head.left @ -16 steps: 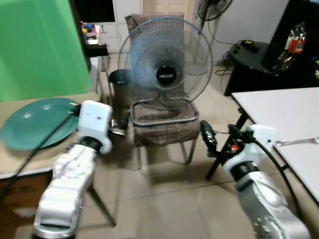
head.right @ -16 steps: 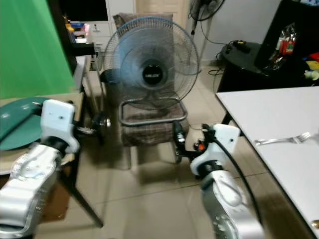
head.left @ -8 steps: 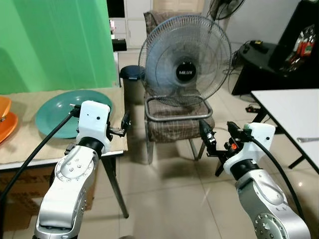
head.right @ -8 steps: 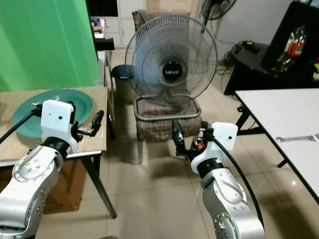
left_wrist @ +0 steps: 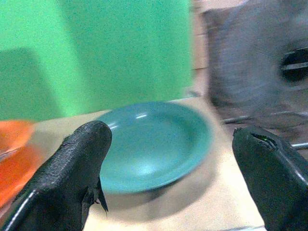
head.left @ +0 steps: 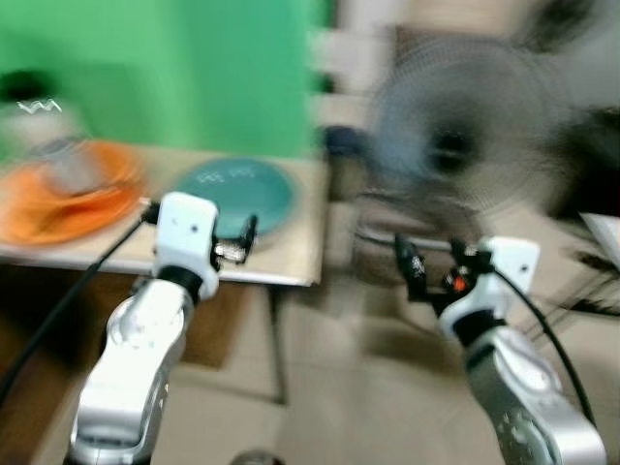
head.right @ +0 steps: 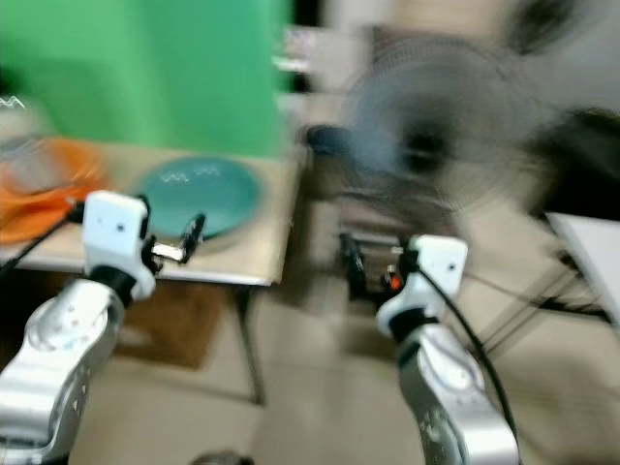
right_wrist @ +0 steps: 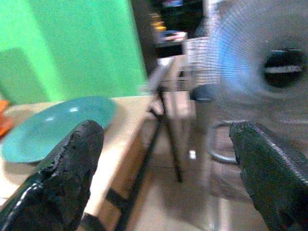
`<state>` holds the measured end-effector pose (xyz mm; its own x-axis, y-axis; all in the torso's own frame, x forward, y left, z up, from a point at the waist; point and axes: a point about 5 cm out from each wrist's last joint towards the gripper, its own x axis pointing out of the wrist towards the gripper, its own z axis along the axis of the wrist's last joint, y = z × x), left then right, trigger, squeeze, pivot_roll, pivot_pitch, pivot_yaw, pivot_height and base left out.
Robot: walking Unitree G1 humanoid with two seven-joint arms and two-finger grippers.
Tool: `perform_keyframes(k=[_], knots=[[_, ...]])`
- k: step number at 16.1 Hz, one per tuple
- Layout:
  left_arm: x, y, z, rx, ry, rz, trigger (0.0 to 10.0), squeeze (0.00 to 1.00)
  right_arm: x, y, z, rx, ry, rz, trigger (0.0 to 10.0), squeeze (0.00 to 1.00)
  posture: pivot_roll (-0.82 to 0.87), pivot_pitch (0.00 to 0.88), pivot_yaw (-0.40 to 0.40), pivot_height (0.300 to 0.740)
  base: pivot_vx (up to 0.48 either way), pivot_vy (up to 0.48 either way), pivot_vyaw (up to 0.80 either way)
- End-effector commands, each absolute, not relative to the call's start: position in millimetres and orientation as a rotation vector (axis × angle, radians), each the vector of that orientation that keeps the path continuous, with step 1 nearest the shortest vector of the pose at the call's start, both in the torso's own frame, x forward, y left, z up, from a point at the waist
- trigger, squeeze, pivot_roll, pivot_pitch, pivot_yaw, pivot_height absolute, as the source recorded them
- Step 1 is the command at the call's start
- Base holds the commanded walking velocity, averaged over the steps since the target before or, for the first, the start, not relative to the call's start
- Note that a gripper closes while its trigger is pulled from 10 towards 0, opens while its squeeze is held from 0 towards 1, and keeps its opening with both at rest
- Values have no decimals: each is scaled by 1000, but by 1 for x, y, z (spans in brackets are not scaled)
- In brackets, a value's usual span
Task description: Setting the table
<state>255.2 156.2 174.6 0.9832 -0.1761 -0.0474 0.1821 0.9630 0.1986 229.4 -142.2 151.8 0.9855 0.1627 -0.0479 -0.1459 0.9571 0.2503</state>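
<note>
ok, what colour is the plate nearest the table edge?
Teal, a plain blue-green plate. It shows best in the left wrist view.

Your right gripper (right_wrist: 166, 168) has its two black fingers (right_wrist: 67, 178) spread wide, with nothing between them. Past them you see a teal plate (right_wrist: 53, 126) lying on a beige table (right_wrist: 120, 144), near the edge that faces the fan. A green backdrop (right_wrist: 72, 48) stands behind the table. Beside the table, apart from it, a standing fan (right_wrist: 262, 72) faces you, blurred, with tiled floor (right_wrist: 192, 192) below. A sliver of orange (right_wrist: 4, 118) shows past the plate.
</note>
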Motion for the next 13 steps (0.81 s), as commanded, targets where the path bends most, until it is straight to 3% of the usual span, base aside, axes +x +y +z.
perform_keyframes(k=[1, 7, 13], knots=[[257, 153, 178, 207, 19, -199, 10000, 0, 230, -143, 152, 253, 60, 153, 10000, 0, 99, 0, -5, 740, 341, 0, 675], [255, 152, 177, 214, 26, -217, 10000, 0, 231, -141, 152, 253, 59, 158, 10000, 0, 104, 0, -10, 740, 339, 0, 663], [255, 147, 170, 229, 56, -298, 10000, 0, 235, -150, 151, 273, 58, 104, 10000, 0, 96, 0, -11, 740, 272, 0, 0]])
